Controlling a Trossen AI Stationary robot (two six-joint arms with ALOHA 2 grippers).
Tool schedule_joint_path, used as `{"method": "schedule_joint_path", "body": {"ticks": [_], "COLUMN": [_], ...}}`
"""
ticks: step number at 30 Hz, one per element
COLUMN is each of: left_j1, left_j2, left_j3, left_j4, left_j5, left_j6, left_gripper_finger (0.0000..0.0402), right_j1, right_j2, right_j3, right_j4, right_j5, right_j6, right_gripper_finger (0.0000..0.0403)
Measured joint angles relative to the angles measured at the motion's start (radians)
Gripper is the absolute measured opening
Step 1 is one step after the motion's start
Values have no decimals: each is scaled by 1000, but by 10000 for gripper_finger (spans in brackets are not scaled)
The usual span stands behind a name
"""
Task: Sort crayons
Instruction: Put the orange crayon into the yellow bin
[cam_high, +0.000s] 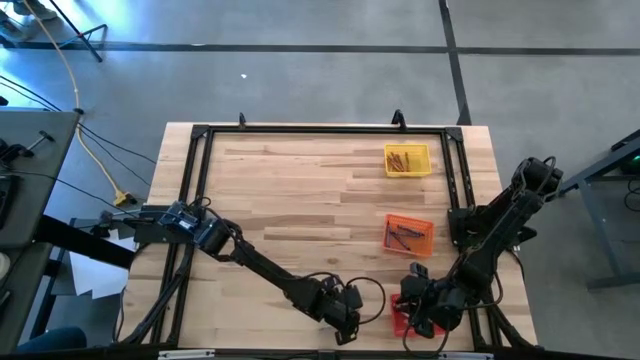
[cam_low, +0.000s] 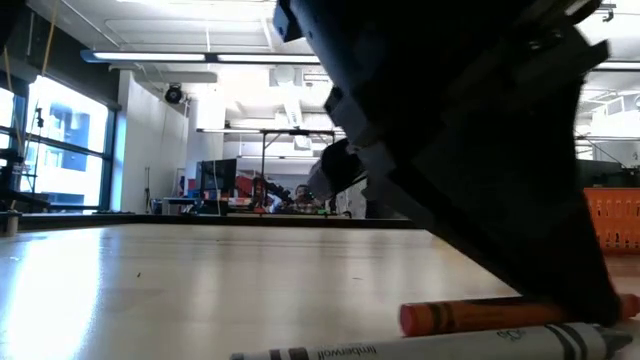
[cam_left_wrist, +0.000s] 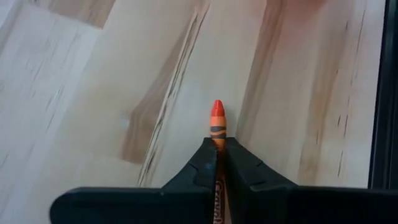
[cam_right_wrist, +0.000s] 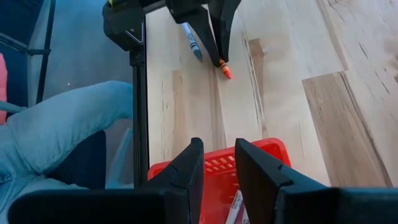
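Sorting partly done: yellow tray (cam_high: 407, 160), orange tray (cam_high: 409, 233) and red tray (cam_right_wrist: 214, 169) hold crayons; left gripper (cam_left_wrist: 218, 155) pinches an orange crayon (cam_left_wrist: 217, 118), grey crayon (cam_low: 420, 345) unsorted, right gripper (cam_right_wrist: 217, 165) parted, empty, over the red tray.

A grey crayon (cam_low: 430, 346) lying on the wooden surface (cam_low: 200, 290) carries small upright print on its wrapper, seemingly "timberwolf". The orange crayon (cam_left_wrist: 217, 134) shows dark lettering, cut off, seemingly "Crayola". No other text is legible.
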Motion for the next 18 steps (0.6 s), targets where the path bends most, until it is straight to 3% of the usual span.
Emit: {"method": "schedule_joint_path", "body": {"ticks": [7, 18], "left_j1": [2, 11], "left_j2": [9, 5], "left_j3": [63, 65], "left_j4": [-10, -12], "left_j5": [-7, -47], "left_j6": [58, 50], "left_gripper_finger": [1, 1], "right_j1": [17, 70], "right_j2": [0, 0], "right_j3": [0, 0], "right_j4": [0, 0], "right_j5": [0, 18], "right_j6": [0, 29], "right_gripper_finger": [86, 86]}}
